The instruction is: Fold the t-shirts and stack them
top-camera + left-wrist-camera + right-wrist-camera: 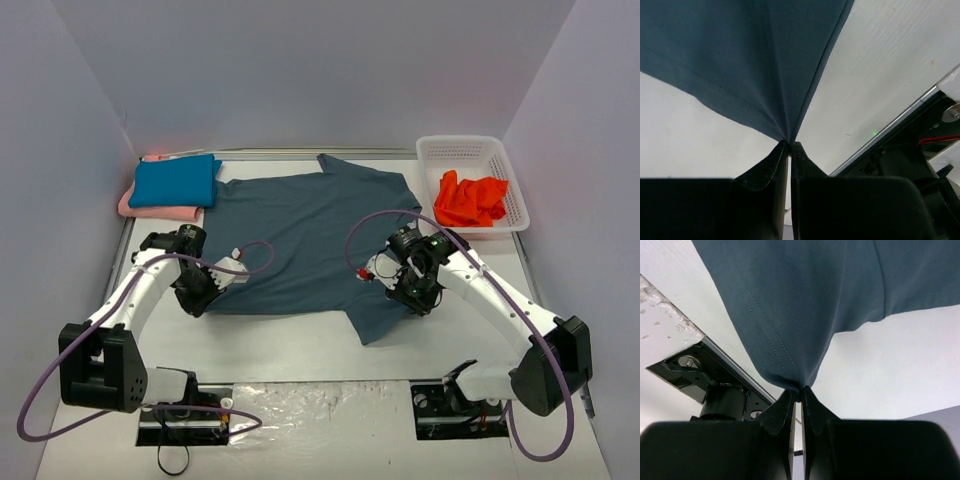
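The slate blue-grey t-shirt [310, 235] lies spread across the table's middle. My left gripper [205, 296] is shut on its near left corner; the left wrist view shows the cloth [750, 60] pinched at the fingertips [789, 145]. My right gripper [412, 296] is shut on the shirt's near right part, where the cloth [805, 305] hangs from the fingertips [801, 389]. A folded teal-blue t-shirt [175, 182] lies on a folded pale pink t-shirt [150, 208] at the back left. The orange-red t-shirt [470, 200] lies crumpled in the basket.
The white lattice basket [470, 148] stands at the back right. Grey walls close in the table on three sides. Both arm bases [180, 405] sit at the near edge, with purple cables looping over the arms.
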Robot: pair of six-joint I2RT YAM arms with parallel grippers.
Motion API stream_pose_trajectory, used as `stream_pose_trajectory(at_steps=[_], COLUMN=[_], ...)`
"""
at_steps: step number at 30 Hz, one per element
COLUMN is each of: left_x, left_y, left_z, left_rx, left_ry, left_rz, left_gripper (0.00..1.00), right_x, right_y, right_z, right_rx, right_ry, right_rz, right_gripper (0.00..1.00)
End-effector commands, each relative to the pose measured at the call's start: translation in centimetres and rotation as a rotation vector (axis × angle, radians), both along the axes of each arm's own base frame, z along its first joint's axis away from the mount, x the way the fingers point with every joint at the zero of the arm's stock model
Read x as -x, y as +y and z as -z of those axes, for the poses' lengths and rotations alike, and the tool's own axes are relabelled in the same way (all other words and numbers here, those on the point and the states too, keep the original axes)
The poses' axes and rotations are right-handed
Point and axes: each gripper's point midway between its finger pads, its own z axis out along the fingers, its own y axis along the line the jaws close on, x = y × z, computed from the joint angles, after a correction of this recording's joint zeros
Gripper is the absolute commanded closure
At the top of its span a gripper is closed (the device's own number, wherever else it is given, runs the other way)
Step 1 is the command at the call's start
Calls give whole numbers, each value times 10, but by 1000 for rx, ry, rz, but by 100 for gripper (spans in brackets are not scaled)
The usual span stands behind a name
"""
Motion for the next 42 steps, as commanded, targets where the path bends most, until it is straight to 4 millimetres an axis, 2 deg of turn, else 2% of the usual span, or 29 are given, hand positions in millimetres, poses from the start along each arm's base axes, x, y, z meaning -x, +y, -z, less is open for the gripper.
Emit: stream_pose_trajectory(at_steps=[1, 7, 12, 15, 21, 22, 24, 25, 33, 34, 36, 38, 39, 40, 42], left_x=[23, 32, 27, 23, 3, 1, -3, -6, -32, -37, -42, -49, -52, -54, -58], left_y=[2, 6, 4, 5, 4, 4, 4, 4, 5, 7, 9, 11, 12, 13, 13], left_z=[-2, 11, 12, 13, 12, 11, 11, 9, -3, -4, -6, -8, -9, -8, -11], left_rx=[-3, -26, -24, -32, -44, -45, -49, -50, -65, -75, -87, -100, -104, -108, -108], left_ry=[51, 87, 77, 78, 38, 34, 37, 29, -7, -12, -10, -7, -11, -5, -9], left_rz=[42, 37, 47, 35, -46, -51, -53, -55, -92, -97, -104, -108, -110, -113, -110], left_gripper=[98, 98, 98, 98, 98, 97, 97, 98, 98, 97, 98, 98, 98, 98, 97], right_x=[24, 27, 20, 8, -31, -43, -56, -67, -127, -134, -150, -163, -174, -181, -196], right_y=[-13, -17, -21, -21, -16, -15, -13, -13, -5, -4, 0, 1, 5, 7, 11], right_z=[-6, -11, -16, -22, -34, -40, -39, -47, -53, -48, -56, -50, -57, -50, -55], right_rx=[5, -6, -9, -21, -47, -58, -57, -67, -53, -45, -54, -42, -54, -45, -52], right_ry=[62, 52, 30, 2, -68, -97, -95, -120, -150, -137, -167, -157, -184, -170, -195], right_rz=[-4, 6, 19, 37, 64, 72, 78, 85, 116, 119, 126, 134, 139, 141, 146], right_gripper=[100, 100, 100, 100, 100, 100, 100, 100, 100, 100, 100, 100, 100, 100, 100])
